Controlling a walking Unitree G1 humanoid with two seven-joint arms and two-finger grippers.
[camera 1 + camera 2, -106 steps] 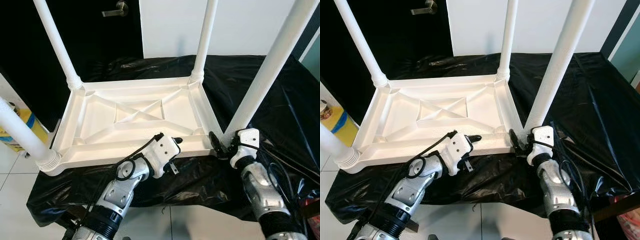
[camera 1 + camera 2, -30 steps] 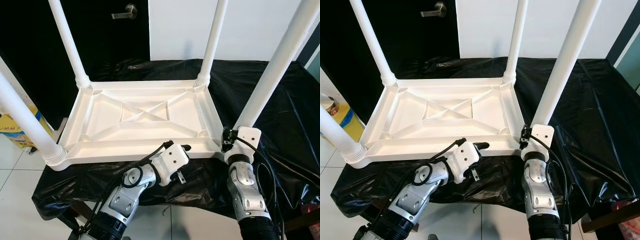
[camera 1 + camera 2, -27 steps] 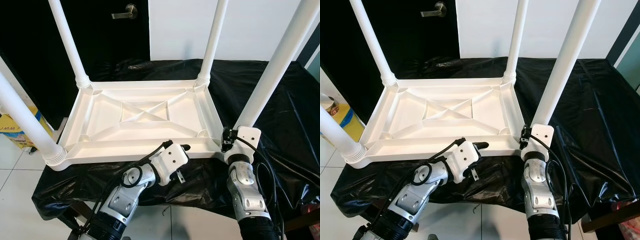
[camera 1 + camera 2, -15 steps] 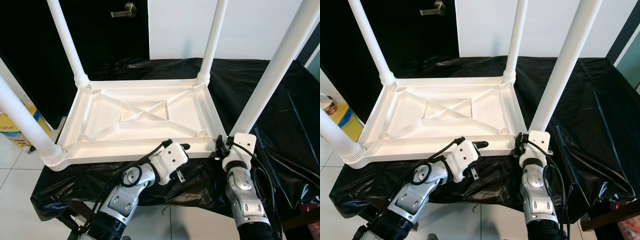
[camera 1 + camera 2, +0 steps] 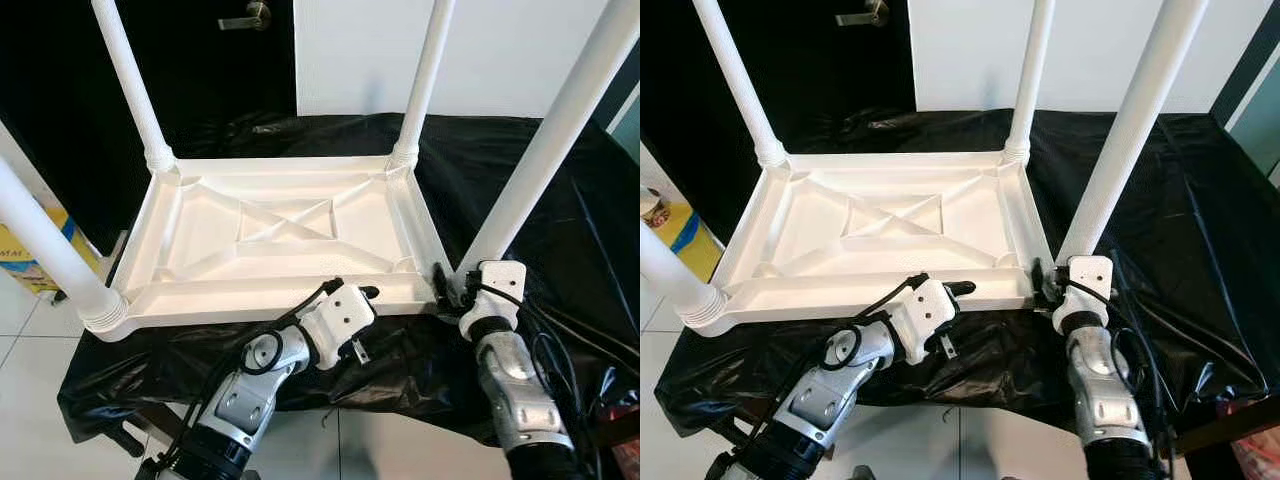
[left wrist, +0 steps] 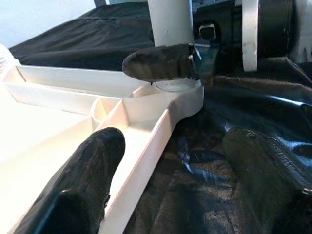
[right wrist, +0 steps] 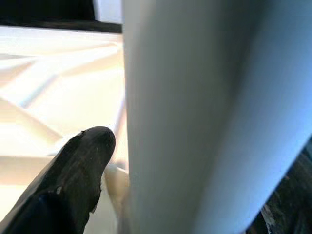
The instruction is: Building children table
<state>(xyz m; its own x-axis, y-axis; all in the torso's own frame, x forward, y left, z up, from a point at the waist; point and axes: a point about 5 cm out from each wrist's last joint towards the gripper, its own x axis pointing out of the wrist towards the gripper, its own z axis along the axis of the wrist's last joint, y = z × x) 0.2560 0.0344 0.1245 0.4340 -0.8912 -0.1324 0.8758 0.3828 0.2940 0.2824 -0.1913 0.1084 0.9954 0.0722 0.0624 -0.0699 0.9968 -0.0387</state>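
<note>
White plastic table lies upside down on black sheet, four legs up; looks light, rigid and smooth, so probably slippery. Right gripper is open around the base of the near right leg, likely the best hold (nearest the socket). Left gripper gapes astride the near rim, holding nothing.

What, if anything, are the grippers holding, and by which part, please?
The right gripper holds nothing, open around the near-right table leg at its base; the left gripper holds nothing.
</note>
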